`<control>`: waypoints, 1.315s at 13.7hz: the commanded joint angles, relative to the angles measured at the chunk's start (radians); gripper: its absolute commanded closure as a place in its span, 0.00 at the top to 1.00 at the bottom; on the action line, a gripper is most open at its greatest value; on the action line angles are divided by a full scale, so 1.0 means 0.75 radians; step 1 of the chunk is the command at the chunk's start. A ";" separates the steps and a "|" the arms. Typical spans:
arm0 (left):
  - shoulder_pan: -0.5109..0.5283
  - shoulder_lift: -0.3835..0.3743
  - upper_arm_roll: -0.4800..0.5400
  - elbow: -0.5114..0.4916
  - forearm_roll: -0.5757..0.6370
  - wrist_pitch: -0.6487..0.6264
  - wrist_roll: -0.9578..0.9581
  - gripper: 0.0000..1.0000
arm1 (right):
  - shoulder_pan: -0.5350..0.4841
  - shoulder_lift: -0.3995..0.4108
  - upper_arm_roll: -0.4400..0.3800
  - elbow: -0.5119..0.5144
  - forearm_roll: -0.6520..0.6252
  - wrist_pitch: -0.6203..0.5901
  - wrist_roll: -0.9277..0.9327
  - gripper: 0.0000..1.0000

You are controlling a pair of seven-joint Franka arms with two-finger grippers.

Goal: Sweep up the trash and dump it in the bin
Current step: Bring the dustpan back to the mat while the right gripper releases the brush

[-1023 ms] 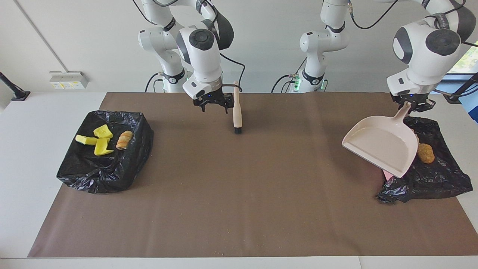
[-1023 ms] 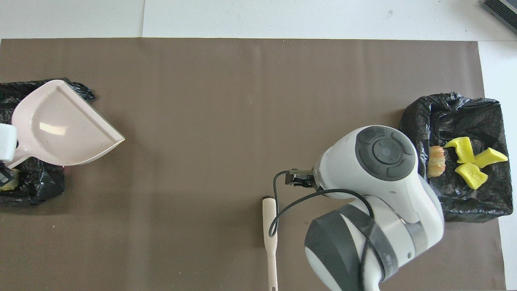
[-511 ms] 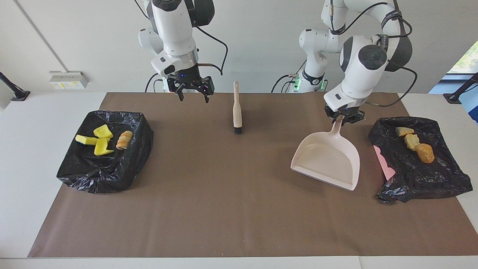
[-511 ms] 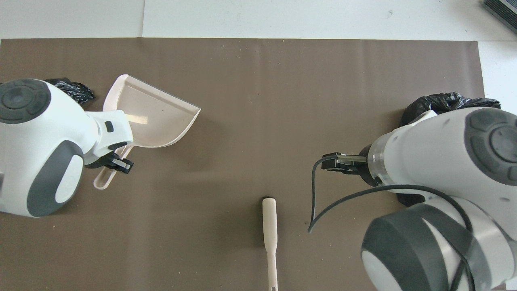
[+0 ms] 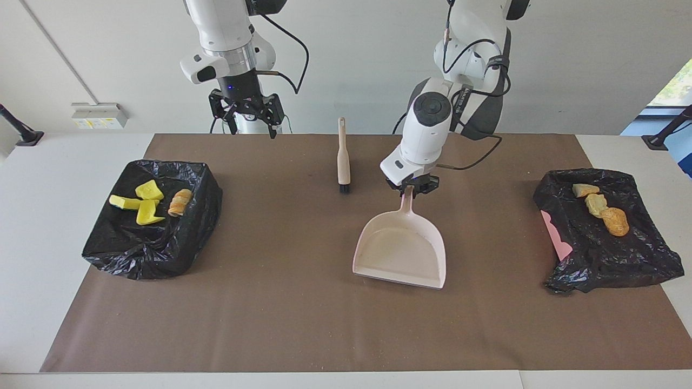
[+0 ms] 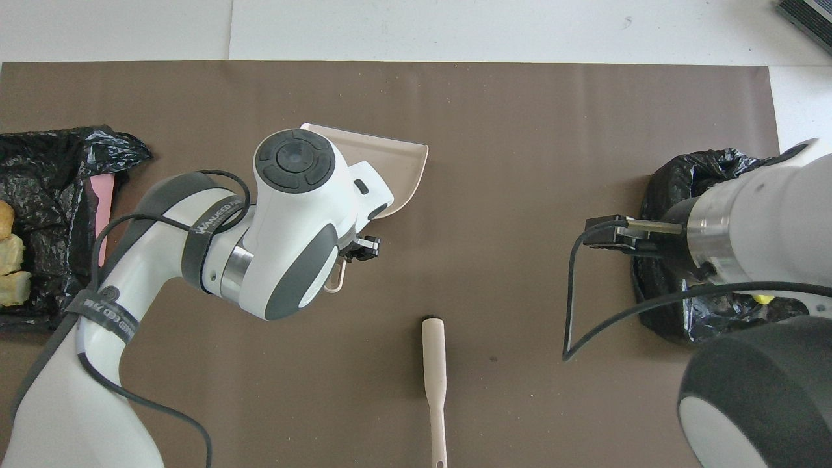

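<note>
I have the left gripper [image 5: 413, 188] clamped on the handle of the dustpan [image 5: 400, 249], mouth turned away from the robots and low over the middle of the brown mat [image 5: 303, 302], so it can be set down empty. The brush [image 5: 343, 156] lies just beside the dustpan, nearer the robots, already put down. The trash [image 5: 145, 201] sits in the black-lined bin [image 5: 157, 254] well apart from the dustpan toward the right arm's end; more scraps [image 5: 601, 208] rest on the other bag [image 5: 621, 259] toward the left arm's end. The right gripper [image 5: 246, 116] hangs spread and empty, drawing back from the brush.
</note>
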State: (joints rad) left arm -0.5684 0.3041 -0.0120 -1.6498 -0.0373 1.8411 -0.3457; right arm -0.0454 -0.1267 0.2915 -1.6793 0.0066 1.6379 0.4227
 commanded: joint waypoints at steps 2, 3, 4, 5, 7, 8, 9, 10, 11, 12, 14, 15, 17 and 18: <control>-0.107 0.173 0.030 0.276 -0.048 -0.021 -0.205 0.00 | -0.062 0.007 -0.067 0.181 -0.027 -0.199 -0.209 1.00; -0.113 0.218 0.030 0.340 -0.050 -0.019 -0.234 0.00 | -0.062 0.005 -0.116 0.212 -0.021 -0.244 -0.270 1.00; -0.126 0.241 0.026 0.365 -0.053 -0.015 -0.255 0.00 | -0.062 0.005 -0.167 0.253 -0.021 -0.281 -0.316 1.00; -0.156 0.275 0.026 0.399 -0.053 -0.017 -0.285 0.00 | -0.062 0.005 -0.208 0.281 -0.023 -0.310 -0.355 1.00; -0.203 0.400 0.028 0.506 -0.046 -0.013 -0.302 0.00 | -0.062 0.005 -0.306 0.288 -0.005 -0.321 -0.442 1.00; -0.207 0.447 0.028 0.533 -0.046 0.030 -0.300 0.00 | -0.060 0.001 -0.345 0.288 -0.009 -0.315 -0.483 1.00; -0.207 0.453 0.024 0.527 -0.055 0.081 -0.300 0.00 | -0.060 0.001 -0.352 0.286 -0.017 -0.314 -0.488 1.00; -0.207 0.458 0.022 0.523 -0.059 0.091 -0.300 0.00 | -0.062 0.001 -0.358 0.282 -0.019 -0.316 -0.490 1.00; -0.207 0.462 0.022 0.521 -0.059 0.100 -0.300 0.00 | -0.062 -0.009 -0.370 0.274 -0.019 -0.317 -0.488 1.00; -0.207 0.462 0.022 0.508 -0.059 0.100 -0.300 0.00 | -0.062 -0.009 -0.374 0.265 -0.015 -0.317 -0.490 1.00; -0.208 0.449 0.022 0.484 -0.099 0.100 -0.298 0.00 | -0.060 0.003 -0.374 0.247 -0.007 -0.300 -0.490 1.00; -0.210 0.443 0.022 0.470 -0.116 0.098 -0.298 0.00 | -0.060 0.007 -0.374 0.247 -0.005 -0.300 -0.490 1.00; -0.212 0.435 0.022 0.421 -0.118 0.100 -0.298 0.00 | -0.034 0.009 -0.385 0.247 -0.003 -0.288 -0.488 1.00; -0.212 0.427 0.022 0.408 -0.118 0.092 -0.298 0.00 | 0.013 0.009 -0.427 0.245 -0.003 -0.284 -0.486 1.00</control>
State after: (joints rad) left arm -0.7157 0.6435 -0.0095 -1.3120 -0.1057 1.9134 -0.5646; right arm -0.0747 -0.1161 0.0052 -1.4889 0.0003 1.4157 0.0734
